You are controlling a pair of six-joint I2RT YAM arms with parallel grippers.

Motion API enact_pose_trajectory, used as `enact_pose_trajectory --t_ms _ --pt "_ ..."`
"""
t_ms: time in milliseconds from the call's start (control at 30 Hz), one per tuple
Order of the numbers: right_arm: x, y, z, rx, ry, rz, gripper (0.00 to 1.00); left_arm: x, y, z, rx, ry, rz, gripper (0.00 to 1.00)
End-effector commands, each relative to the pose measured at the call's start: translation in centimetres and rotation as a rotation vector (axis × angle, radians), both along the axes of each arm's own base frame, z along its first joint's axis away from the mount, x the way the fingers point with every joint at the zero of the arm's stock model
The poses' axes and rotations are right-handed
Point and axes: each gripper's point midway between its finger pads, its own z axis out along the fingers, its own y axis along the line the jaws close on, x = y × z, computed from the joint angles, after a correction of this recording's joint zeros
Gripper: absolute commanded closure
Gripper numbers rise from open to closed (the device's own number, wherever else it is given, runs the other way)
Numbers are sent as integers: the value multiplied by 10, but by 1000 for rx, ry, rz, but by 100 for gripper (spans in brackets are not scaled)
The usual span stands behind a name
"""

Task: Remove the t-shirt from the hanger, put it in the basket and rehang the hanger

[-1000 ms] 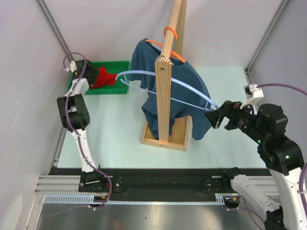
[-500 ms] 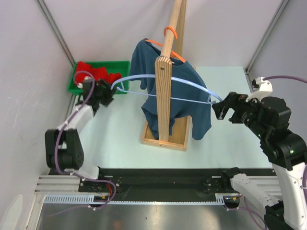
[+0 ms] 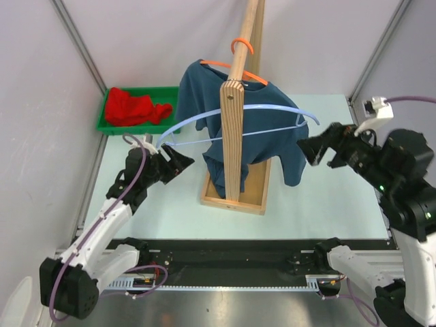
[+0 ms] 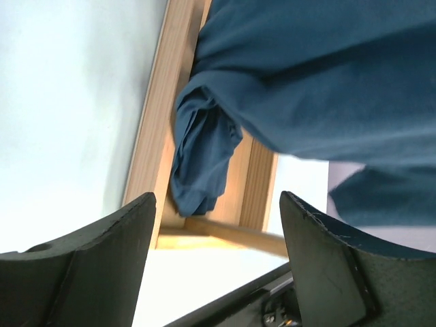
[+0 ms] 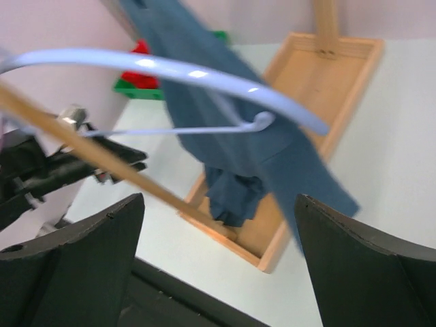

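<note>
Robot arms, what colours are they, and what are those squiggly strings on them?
Both the left arm and right arm have white tube parts joined by chunky black joints. The squiggly strings are purple cables looping along each arm. The left end effector and right end effector are black, each with two wide, flat, dark fingers.

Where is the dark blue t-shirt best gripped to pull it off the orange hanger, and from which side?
Probably its loose lower corner on the right, approached from the right by the open right pincer: that part of the dark blue t-shirt hangs clear of the upright wooden rack, while its shoulders sit stretched over the orange plastic hanger.
</note>
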Motion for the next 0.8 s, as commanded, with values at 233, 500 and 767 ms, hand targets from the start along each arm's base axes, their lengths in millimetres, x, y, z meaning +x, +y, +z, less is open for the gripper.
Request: enact_pose_trajectory --t_ms 233,500,767 --pt "-39 -16 76 -7 -166 10 1 -35 17 -4 68 -9 -5 22" --pt "60 17 98 -128 -178 57 0 -47 20 3 47 -35 -2 23" --pt "76 54 88 -99 -326 416 3 -52 19 11 28 -61 -10 24"
